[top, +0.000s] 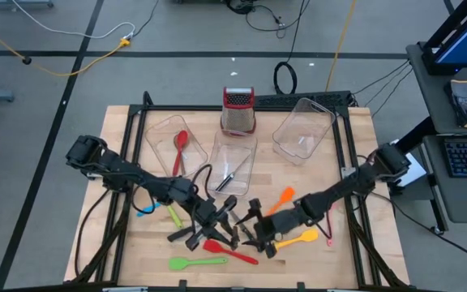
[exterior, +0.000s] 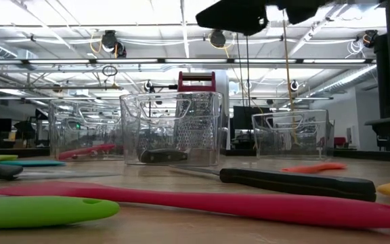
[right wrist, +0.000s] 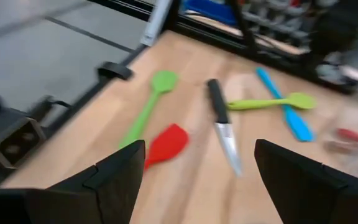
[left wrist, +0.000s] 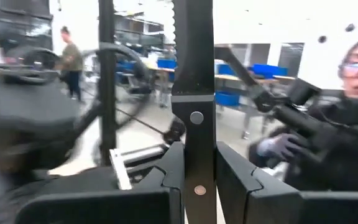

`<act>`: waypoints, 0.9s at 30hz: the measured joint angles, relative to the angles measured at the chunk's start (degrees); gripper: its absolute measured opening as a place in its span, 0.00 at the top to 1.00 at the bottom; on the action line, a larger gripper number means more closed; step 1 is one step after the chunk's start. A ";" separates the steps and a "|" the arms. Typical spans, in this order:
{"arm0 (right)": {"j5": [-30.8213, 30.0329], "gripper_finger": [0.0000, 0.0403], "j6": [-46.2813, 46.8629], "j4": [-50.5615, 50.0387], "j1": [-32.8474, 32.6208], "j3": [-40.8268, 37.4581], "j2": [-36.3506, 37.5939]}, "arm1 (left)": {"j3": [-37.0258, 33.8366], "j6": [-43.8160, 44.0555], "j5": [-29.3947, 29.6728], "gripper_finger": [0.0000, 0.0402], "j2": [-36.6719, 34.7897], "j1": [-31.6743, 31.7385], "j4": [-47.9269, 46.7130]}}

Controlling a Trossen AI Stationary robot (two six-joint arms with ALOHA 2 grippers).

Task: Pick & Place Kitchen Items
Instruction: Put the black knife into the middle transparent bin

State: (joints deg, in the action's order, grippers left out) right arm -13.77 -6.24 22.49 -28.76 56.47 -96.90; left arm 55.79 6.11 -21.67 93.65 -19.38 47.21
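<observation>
Green (top: 196, 263) and red (top: 229, 251) spatulas are seen lying near the table's (top: 120, 162) front edge, a yellow one (top: 297, 238) to their right. Just behind them, the left gripper (top: 217, 225) is pinched on a black-handled knife (left wrist: 193, 93), while the right gripper (top: 259, 231) is held with fingers spread, empty. Farther back, a red spoon (top: 180, 149) lies in the left tub (top: 165, 143) and a knife in the middle tub (top: 235, 162), before the grater (top: 237, 110).

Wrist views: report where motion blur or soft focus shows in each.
Left wrist view: the black-handled steel knife clamped upright in the left claw is fairly crisp; the room behind smears. Right wrist view: the green silicone spatula and black-handled kitchen knife are soft, the far edge streaked.
</observation>
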 joint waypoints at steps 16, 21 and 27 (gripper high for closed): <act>-28.23 0.27 -4.63 9.06 -7.25 -0.02 -0.07 | -0.04 -0.92 14.71 0.88 5.38 -0.17 7.10; -28.18 0.27 -3.02 10.04 -7.09 -0.02 -0.07 | -0.04 -2.06 15.34 0.88 5.42 -1.08 6.13; -27.99 0.27 -3.23 11.55 -7.05 -0.05 -0.09 | -0.02 -4.09 18.86 0.88 5.42 -2.47 3.77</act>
State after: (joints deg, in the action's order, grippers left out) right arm -41.76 -9.47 34.04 -35.81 56.42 -96.99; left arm 55.77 2.02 -2.80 99.07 -21.85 50.98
